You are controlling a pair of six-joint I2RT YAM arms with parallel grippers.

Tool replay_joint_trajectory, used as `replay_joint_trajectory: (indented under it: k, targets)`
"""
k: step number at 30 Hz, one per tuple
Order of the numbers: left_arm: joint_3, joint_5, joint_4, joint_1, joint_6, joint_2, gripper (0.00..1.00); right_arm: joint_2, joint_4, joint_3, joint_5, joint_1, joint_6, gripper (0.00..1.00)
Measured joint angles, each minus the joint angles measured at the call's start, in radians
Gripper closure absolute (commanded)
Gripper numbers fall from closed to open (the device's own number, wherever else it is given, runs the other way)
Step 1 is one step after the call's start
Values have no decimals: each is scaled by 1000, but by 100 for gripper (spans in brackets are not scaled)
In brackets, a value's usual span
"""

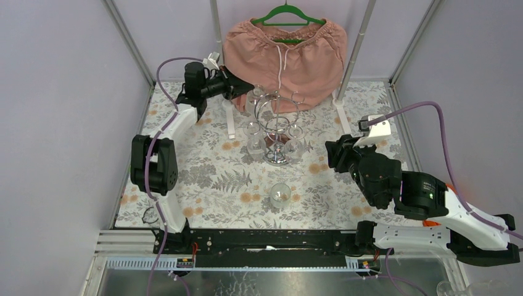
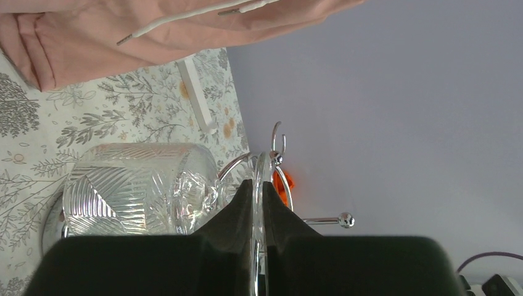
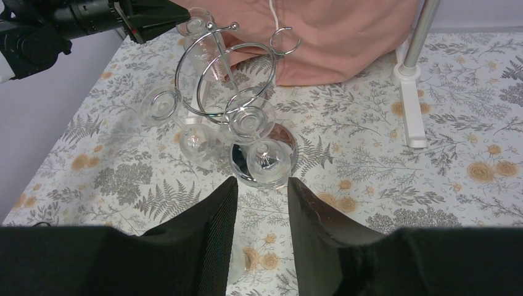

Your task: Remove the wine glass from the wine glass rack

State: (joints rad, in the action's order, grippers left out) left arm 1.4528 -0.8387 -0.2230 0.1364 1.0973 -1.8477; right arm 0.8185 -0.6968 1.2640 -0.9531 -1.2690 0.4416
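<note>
The chrome wine glass rack [image 1: 275, 123] stands mid-table, with several clear glasses hanging upside down from its looping arms. My left gripper [image 1: 248, 92] is at its far left side, shut on the round foot of a cut-pattern wine glass [image 1: 257, 94]. In the left wrist view the gripper [image 2: 259, 183] pinches the foot edge-on, the bowl [image 2: 135, 185] lies to the left, and a rack arm [image 2: 280, 143] is just beyond. In the right wrist view the held glass [image 3: 196, 26] is at the rack's [image 3: 228, 92] top left. My right gripper [image 3: 261, 182] is open and empty, short of the rack's base.
A loose glass [image 1: 280, 195] lies on the floral cloth in front of the rack, and a loop of dark cable sits near the left arm's base. Pink shorts [image 1: 284, 52] hang on a green hanger from the white clothes rail [image 1: 341, 105] behind the rack. Grey walls enclose the table.
</note>
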Motion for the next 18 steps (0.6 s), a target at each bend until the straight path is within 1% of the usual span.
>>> replay_joint_trajectory:
  k: [4,13,18]
  targets:
    - [-31,-30,-87,-6,62,-5,100,0,0,-10,0,0,0,57]
    - [-59,-80,-395,-15,292,-94,100,-2,5,-18,0,0,1,57]
    - [-59,-87,-460,-15,363,-117,100,-3,8,-20,0,0,5,56]
